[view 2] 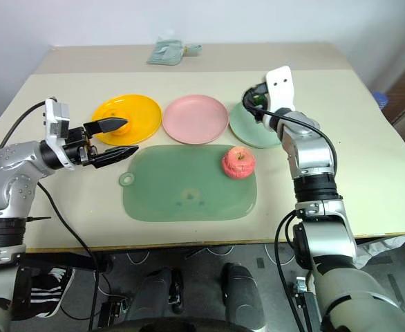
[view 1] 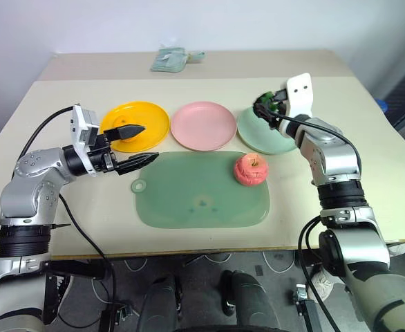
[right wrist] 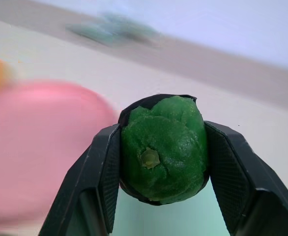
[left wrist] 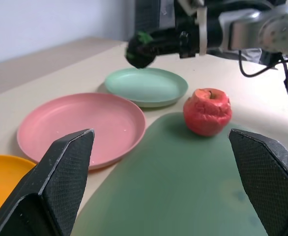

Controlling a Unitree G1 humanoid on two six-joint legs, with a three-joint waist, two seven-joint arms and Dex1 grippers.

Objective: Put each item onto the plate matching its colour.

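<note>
Overhead, the right gripper pinches the dark green fruit in its jaws above the mint green plate. Left gripper hangs spread wide and empty by the yellow plate. Red-pink apple rests on the mat, with the pink plate bare.
</note>
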